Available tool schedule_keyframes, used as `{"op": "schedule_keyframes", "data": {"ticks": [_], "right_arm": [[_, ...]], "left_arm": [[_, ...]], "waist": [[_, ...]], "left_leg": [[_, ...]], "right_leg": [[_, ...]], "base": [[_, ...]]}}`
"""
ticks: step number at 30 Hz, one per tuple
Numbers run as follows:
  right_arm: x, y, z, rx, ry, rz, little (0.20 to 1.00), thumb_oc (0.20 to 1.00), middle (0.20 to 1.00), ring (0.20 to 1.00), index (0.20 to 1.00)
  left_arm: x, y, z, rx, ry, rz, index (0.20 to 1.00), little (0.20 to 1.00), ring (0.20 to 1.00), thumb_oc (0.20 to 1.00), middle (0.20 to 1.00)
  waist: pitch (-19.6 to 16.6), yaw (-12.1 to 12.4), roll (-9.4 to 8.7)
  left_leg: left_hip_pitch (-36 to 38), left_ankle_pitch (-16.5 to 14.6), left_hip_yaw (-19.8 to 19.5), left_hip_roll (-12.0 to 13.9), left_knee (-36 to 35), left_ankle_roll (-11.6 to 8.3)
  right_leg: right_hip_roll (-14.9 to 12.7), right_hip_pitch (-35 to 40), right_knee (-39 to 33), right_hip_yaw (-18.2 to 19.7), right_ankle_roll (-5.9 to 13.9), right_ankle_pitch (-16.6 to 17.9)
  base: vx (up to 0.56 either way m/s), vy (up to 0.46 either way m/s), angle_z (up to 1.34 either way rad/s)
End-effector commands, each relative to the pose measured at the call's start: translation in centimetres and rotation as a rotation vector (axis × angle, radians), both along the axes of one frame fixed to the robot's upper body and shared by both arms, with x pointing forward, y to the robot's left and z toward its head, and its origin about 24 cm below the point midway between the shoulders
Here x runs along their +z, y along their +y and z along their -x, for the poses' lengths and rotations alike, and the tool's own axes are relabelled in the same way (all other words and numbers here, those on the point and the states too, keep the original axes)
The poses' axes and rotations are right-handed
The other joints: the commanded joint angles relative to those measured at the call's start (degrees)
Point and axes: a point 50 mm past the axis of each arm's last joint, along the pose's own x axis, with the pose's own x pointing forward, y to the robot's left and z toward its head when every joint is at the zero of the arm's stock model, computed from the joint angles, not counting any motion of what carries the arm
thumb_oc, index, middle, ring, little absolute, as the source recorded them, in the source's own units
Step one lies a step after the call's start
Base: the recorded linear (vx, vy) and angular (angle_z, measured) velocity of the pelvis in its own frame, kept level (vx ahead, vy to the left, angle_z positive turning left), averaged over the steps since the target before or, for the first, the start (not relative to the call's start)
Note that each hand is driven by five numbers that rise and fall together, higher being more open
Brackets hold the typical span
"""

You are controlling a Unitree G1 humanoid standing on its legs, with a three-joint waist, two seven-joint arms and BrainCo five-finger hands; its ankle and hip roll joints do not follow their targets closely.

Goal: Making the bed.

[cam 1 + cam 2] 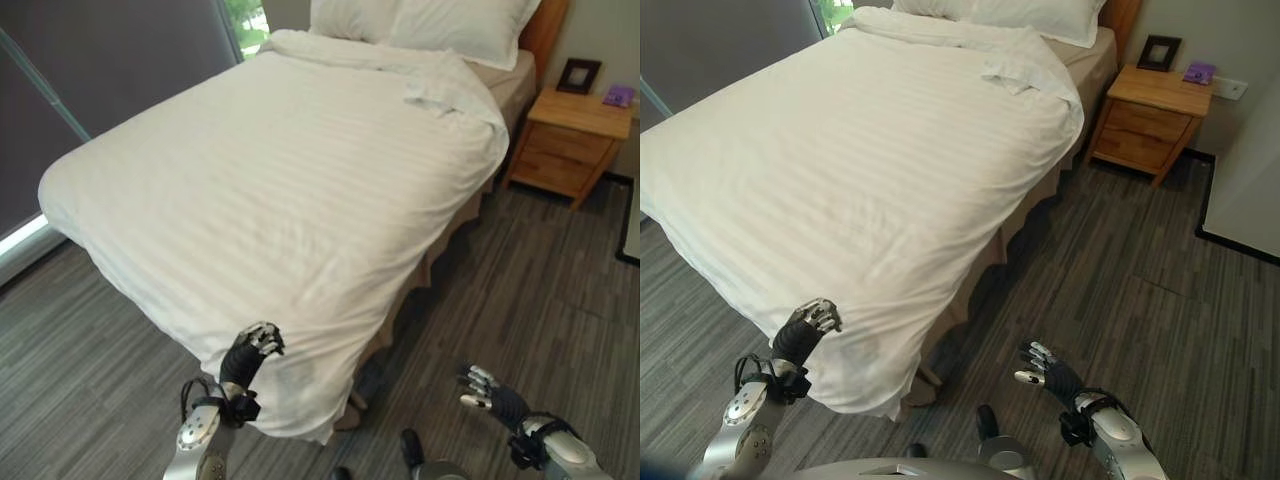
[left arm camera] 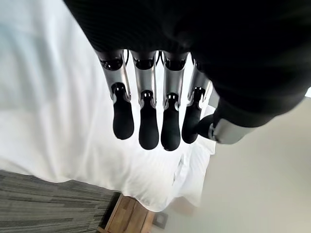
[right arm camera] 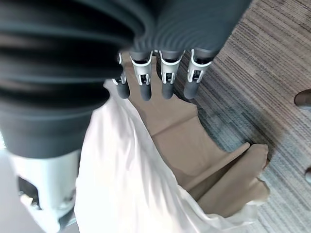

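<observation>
Left hand (image 1: 256, 348) sits at the near corner of the white duvet (image 1: 270, 190), its fingers bent over the cloth where it drops off the foot of the bed. Whether they pinch the fabric you cannot tell: in the left wrist view the fingers (image 2: 148, 127) hang nearly straight, side by side, with nothing visibly between them and the thumb.

Your right hand (image 1: 1048, 371) hovers over the grey floor (image 1: 1120, 270) just off that same corner, fingers loosely spread and holding nothing. In its own wrist view the fingers (image 3: 166, 82) point down at the tan bed skirt (image 3: 194, 145) and the hanging edge of the duvet.

The duvet itself lies spread across the whole mattress and is mostly smooth, draping off the near corner to just short of the floor. At the head it is folded back in a rumpled band (image 1: 440, 90) below two white pillows (image 1: 430, 25) (the fold lies unevenly toward the nightstand (image 1: 565, 140) side).

Judged from this, the work is at the smoothing and squaring stage, not the spreading stage. The next move calls for a firm grasp of the corner with the left hand, the right brought in to the hanging edge beside it, and an even pull toward you to take out the slack without dragging the cover off the head end.
</observation>
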Motion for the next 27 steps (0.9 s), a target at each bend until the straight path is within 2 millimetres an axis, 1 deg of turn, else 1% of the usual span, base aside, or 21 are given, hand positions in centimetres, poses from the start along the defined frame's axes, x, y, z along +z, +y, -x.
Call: {"op": "schedule_keyframes", "data": {"ticks": [1, 2, 5, 7, 12, 13, 14, 19, 23, 27], "right_arm": [[1.6, 1.9, -2.4, 0.065, -0.112, -0.032, 1.000, 1.000, 1.000, 1.000, 1.000], [1.6, 2.1, -2.6, 0.067, -0.113, -0.037, 1.000, 1.000, 1.000, 1.000, 1.000], [1.5, 2.3, -2.7, 0.073, -0.109, -0.040, 1.000, 1.000, 1.000, 1.000, 1.000], [1.2, 2.9, -2.9, 0.094, -0.100, -0.037, 1.000, 1.000, 1.000, 1.000, 1.000], [1.3, 4.0, -3.3, 0.142, -0.106, -0.038, 1.000, 1.000, 1.000, 1.000, 1.000], [1.3, 4.4, -3.5, 0.159, -0.106, -0.038, 1.000, 1.000, 1.000, 1.000, 1.000], [1.3, 4.4, -3.5, 0.159, -0.106, -0.038, 1.000, 1.000, 1.000, 1.000, 1.000], [1.2, 4.4, -3.5, 0.189, -0.096, -0.015, 1.000, 1.000, 1.000, 1.000, 1.000], [1.2, 4.2, -3.5, 0.188, -0.095, -0.004, 1.000, 1.000, 1.000, 1.000, 1.000], [1.1, 3.9, -3.3, 0.172, -0.093, -0.001, 1.000, 1.000, 1.000, 1.000, 1.000]], "left_arm": [[1.0, 0.9, -1.7, 0.007, -0.061, -0.062, 0.200, 0.200, 0.200, 0.200, 0.200], [0.2, 0.7, -1.8, 0.004, -0.026, -0.053, 0.200, 0.200, 0.200, 0.200, 0.200], [-0.3, 0.4, -2.1, -0.006, -0.003, -0.053, 0.200, 0.200, 0.200, 0.200, 0.200], [-0.5, -0.2, -2.8, -0.031, 0.007, -0.093, 0.200, 0.200, 0.200, 0.200, 0.200], [0.7, -1.7, -4.9, -0.089, -0.047, -0.135, 0.200, 0.200, 0.200, 0.200, 0.200], [1.3, -2.4, -5.7, -0.119, -0.073, -0.141, 0.200, 0.200, 0.200, 0.200, 0.200], [1.3, -2.4, -5.7, -0.119, -0.073, -0.141, 0.200, 0.200, 0.200, 0.200, 0.200], [2.2, -3.8, -6.9, -0.196, -0.114, -0.182, 0.200, 0.200, 0.200, 0.200, 0.200], [1.9, -4.1, -7.1, -0.184, -0.105, -0.164, 0.200, 0.200, 0.200, 0.200, 0.200], [1.1, -4.1, -7.2, -0.113, -0.072, -0.072, 0.200, 0.200, 0.200, 0.200, 0.200]], "waist": [[0.50, -0.18, -1.75], [0.44, -0.36, -1.79], [0.42, -0.62, -1.82], [0.46, -1.00, -1.79], [0.57, -2.11, -1.66], [0.61, -2.60, -1.60], [0.62, -2.58, -1.60], [0.44, -3.51, -1.42], [0.48, -3.90, -1.49], [0.99, -4.13, -1.66]], "left_leg": [[0.14, 0.97, -1.49, -1.04, 0.72, -1.35], [0.04, 0.93, -1.29, -1.01, 0.72, -1.37], [-0.02, 0.86, -1.04, -0.99, 0.72, -1.36], [-0.03, 0.77, -0.61, -0.97, 0.72, -1.41], [-0.16, 0.69, 0.00, -0.87, 0.72, -1.52], [-0.24, 0.66, 0.33, -0.78, 0.72, -1.53], [-0.24, 0.66, 0.35, -0.78, 0.72, -1.53], [-0.15, 0.54, 1.27, -0.65, 0.72, -1.60], [-0.26, 0.51, 1.48, -0.51, 0.72, -1.68], [-0.89, 0.76, 1.59, -0.32, 0.72, -1.84]], "right_leg": [[-2.27, 3.02, 0.93, -0.71, 4.34, -0.77], [-2.25, 2.87, 0.93, -0.51, 4.39, -0.72], [-2.22, 2.67, 0.93, -0.25, 4.40, -0.68], [-2.16, 2.46, 0.93, 0.08, 4.37, -0.58], [-2.14, 1.86, 0.93, 0.91, 4.44, -0.34], [-2.15, 1.55, 0.93, 1.18, 4.52, -0.19], [-2.14, 1.54, 0.93, 1.20, 4.52, -0.19], [-1.99, 1.19, 0.93, 1.94, 4.67, -0.04], [-1.88, 0.84, 0.93, 2.23, 4.65, 0.08], [-1.71, 0.09, 0.93, 2.36, 4.58, 0.27]], "base": [[0.01, 0.019, -0.07], [0.01, 0.016, -0.07], [0.01, 0.013, -0.08], [0.01, 0.013, -0.07], [0.00, 0.005, -0.02], [0.00, 0.002, -0.04], [0.01, 0.004, -0.07], [0.02, -0.002, -0.16], [0.01, -0.010, -0.09], [-0.01, -0.014, -0.06]]}}
